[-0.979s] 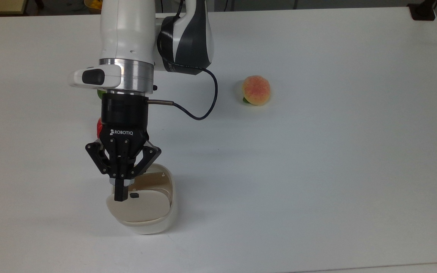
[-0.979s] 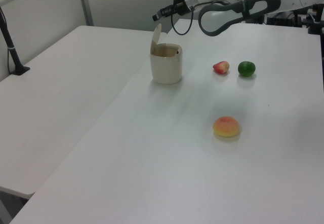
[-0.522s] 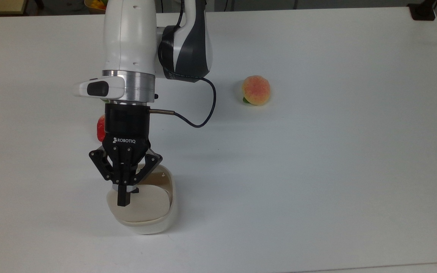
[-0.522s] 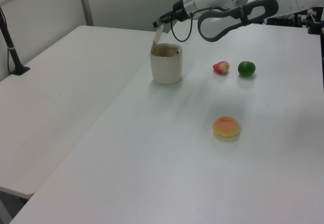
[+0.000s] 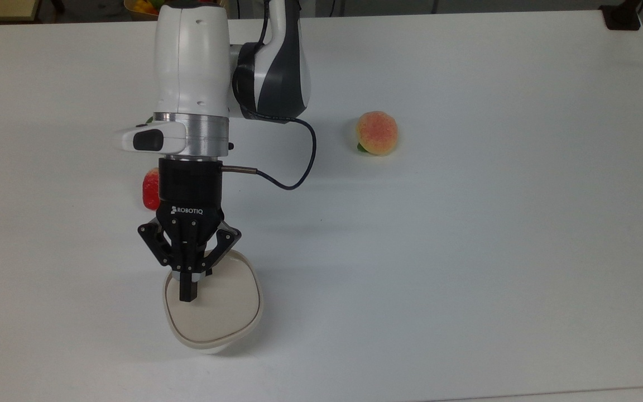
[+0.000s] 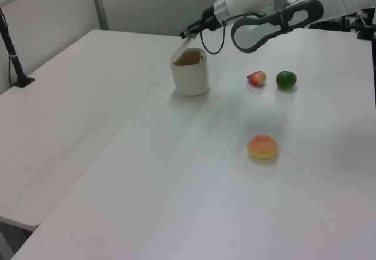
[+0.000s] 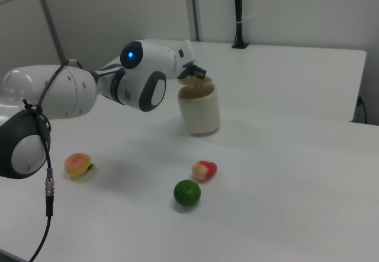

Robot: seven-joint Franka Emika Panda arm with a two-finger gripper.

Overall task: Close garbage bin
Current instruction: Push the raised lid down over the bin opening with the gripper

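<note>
White tabletop (image 5: 466, 251) carries the whole scene, with a second white table (image 6: 64, 113) butted against it on the left view's left; pale wall panels and a black post (image 6: 12, 48) stand behind.

Going left to right in the top view: a red toy fruit (image 5: 150, 188) lies partly under the arm; the garbage bin (image 5: 212, 312) sits near the front edge; a peach (image 5: 377, 133) lies well apart. A green fruit (image 7: 187, 193) rests beside the red one.

The gripper (image 5: 188, 291), fingers pinched narrow and holding nothing, bears on the lid (image 5: 215, 307) near its free edge. The side views show the lid still tilted, not seated.

Risk, as judged: the bin is light and unrestrained, so off-centre pressure could tip or slide it, or the fingertips could slip off the lid and let it spring up.
</note>
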